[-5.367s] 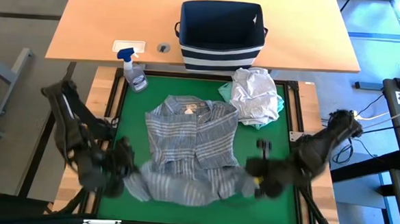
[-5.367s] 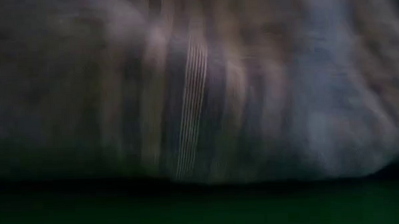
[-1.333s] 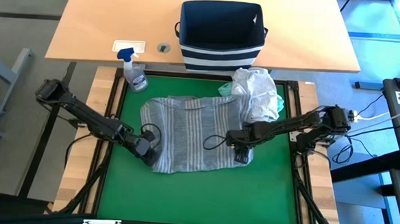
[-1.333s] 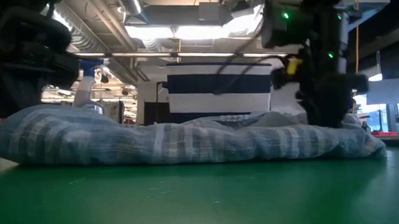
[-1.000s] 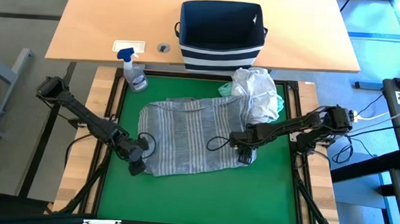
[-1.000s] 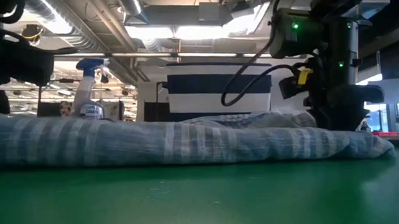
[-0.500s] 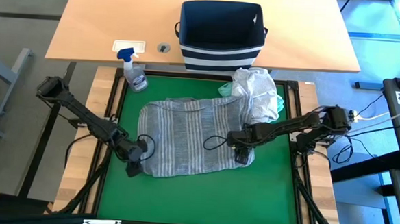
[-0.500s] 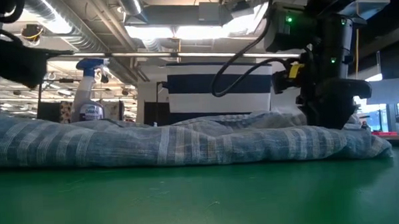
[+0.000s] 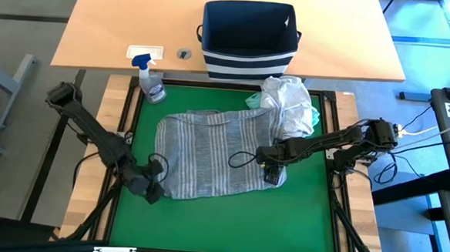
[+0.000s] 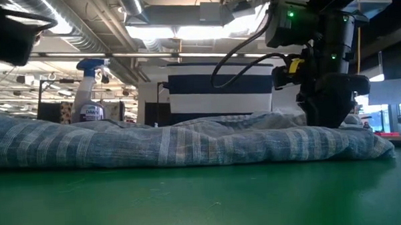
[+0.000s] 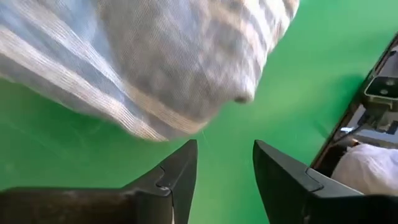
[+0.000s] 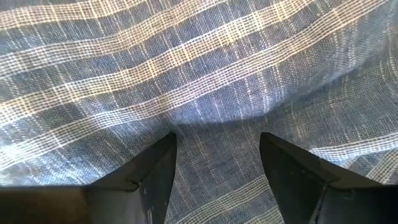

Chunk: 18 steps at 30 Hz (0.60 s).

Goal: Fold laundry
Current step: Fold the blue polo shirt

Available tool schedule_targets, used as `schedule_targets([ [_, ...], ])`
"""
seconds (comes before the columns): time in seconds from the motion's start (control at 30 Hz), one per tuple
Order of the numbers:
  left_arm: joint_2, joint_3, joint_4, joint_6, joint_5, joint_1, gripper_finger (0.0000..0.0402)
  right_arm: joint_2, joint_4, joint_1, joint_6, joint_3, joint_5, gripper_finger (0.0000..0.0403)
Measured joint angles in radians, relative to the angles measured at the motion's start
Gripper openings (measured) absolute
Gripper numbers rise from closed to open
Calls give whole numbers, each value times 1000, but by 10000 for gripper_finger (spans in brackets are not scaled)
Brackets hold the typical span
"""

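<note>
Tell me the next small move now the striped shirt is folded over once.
Probably bring the left hand to the striped shirt's front-left corner and close it there: the right hand's open fingers press the right edge, while the left hand is open and clear of the cloth at the front-left corner.

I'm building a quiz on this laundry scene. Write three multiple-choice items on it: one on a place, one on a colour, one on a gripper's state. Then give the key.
1. Where does the spray bottle stand?
A. at the green mat's far left corner
B. inside the basket
C. on the striped shirt

2. What colour is the mat under the striped shirt?
A. red
B. green
C. white

3. How is the left gripper?
A. shut on the striped shirt
B. open, just off the shirt's edge
C. shut on the spray bottle

Key:
1 A: the high view shows the bottle upright by the mat's far left corner, left of the basket.
2 B: bare mat shows green on the near side of the shirt.
3 B: the left wrist view shows its fingers apart over bare mat, the shirt's edge ahead of them.
</note>
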Motion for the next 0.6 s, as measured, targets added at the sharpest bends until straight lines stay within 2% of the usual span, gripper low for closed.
schedule_targets([
  [0.13,97,0,65,-77,-9,-72,142,0,5,0,1,0,3,232],
  [0.23,172,0,123,-102,-78,-107,137,0,9,0,1,0,23,232],
  [0.43,274,0,176,-107,-242,-118,132,0,12,0,1,1,28,232],
  [0.6,310,0,177,-75,-285,-114,131,-1,14,0,1,1,29,232],
])
